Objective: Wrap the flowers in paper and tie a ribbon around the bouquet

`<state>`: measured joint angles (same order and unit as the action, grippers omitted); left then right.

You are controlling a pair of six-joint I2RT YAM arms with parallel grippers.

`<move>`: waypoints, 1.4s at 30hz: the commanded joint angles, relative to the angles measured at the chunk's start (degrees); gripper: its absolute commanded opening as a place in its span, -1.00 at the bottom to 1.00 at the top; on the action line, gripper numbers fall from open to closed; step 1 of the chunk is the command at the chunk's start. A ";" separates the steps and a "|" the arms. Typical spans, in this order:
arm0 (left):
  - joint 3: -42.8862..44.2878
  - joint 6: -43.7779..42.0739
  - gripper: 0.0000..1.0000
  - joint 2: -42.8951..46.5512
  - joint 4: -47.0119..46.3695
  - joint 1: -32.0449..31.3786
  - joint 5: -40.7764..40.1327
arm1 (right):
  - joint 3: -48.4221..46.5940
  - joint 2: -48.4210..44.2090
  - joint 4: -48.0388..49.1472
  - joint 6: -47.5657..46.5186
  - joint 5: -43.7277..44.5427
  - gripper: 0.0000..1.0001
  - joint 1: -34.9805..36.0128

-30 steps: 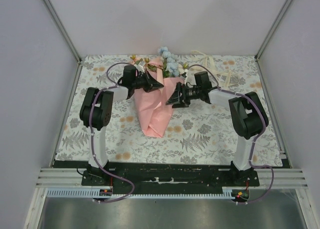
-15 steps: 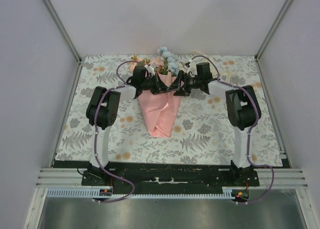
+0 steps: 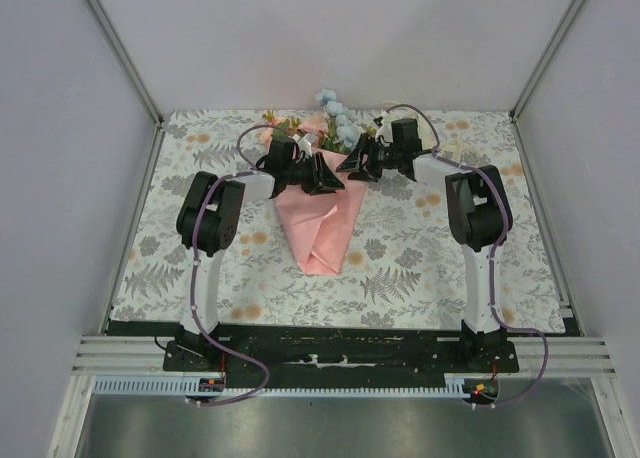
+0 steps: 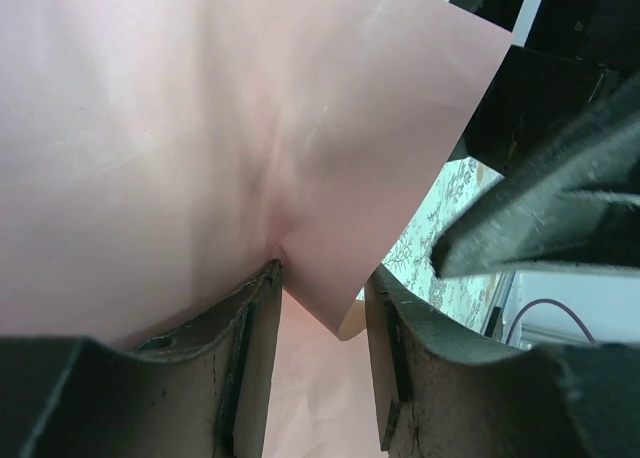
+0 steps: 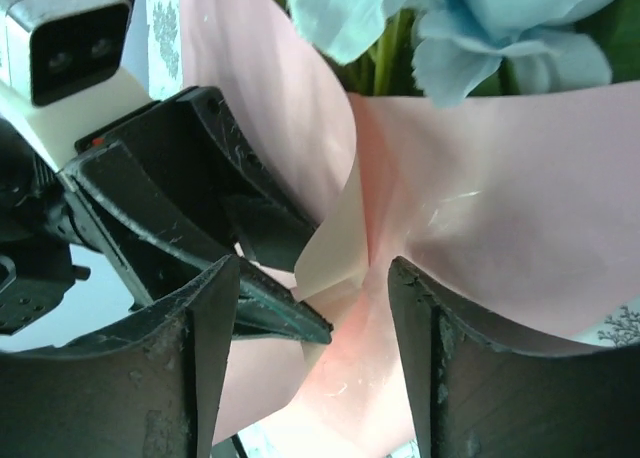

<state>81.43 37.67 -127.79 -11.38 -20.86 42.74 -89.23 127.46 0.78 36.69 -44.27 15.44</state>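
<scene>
The bouquet lies on the tablecloth as a salmon-pink paper [image 3: 318,223] cone, tip toward me. The flowers [image 3: 335,120] stick out of its far end, and pale blue blossoms [image 5: 480,28] show close up. My left gripper [image 3: 325,178] [image 4: 322,278] is open at the cone's upper left. A loose corner of the paper [image 4: 150,128] hangs between its jaws, unpinched. My right gripper [image 3: 352,165] [image 5: 315,273] is open at the upper right, straddling a fold of the paper [image 5: 500,198]. The two grippers almost meet tip to tip. The ribbon is partly hidden behind the right arm.
The floral tablecloth [image 3: 400,268] covers the table, inside grey walls with metal posts [image 3: 120,48] at the back corners. Purple cables [image 3: 195,308] run along both arms. The black base rail [image 3: 330,343] crosses the near edge.
Both grippers closed in on the cone's top from either side. The left gripper, shut on the paper before, has opened and let it go. The right gripper shifted slightly back.
</scene>
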 commanded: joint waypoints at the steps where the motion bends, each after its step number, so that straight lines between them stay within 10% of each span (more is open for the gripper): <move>1: 1.45 -3.13 -0.07 -0.27 -0.23 -0.41 0.85 | -3.58 1.65 -0.16 -0.30 3.40 0.25 -0.32; 9: 1.01 -6.37 -0.01 3.15 1.88 -0.49 3.48 | -4.64 2.09 -4.64 -4.16 8.24 -1.00 -0.76; 23: -20.24 1.80 0.21 25.91 -2.60 9.35 16.32 | -2.09 -0.81 -4.38 -9.00 5.95 -1.00 -3.75; 35: -23.95 1.26 0.12 23.02 -1.81 3.90 16.06 | -5.78 4.29 -5.17 -9.00 5.16 -1.00 -3.93; 42: -25.79 -16.28 -0.05 16.53 21.19 4.25 13.70 | -7.45 5.17 -6.66 -9.70 6.21 -1.00 -4.10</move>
<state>55.99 34.13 -106.96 -5.98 -16.97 57.19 -93.58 131.52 -5.50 28.82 -38.96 11.73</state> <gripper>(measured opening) 0.486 0.007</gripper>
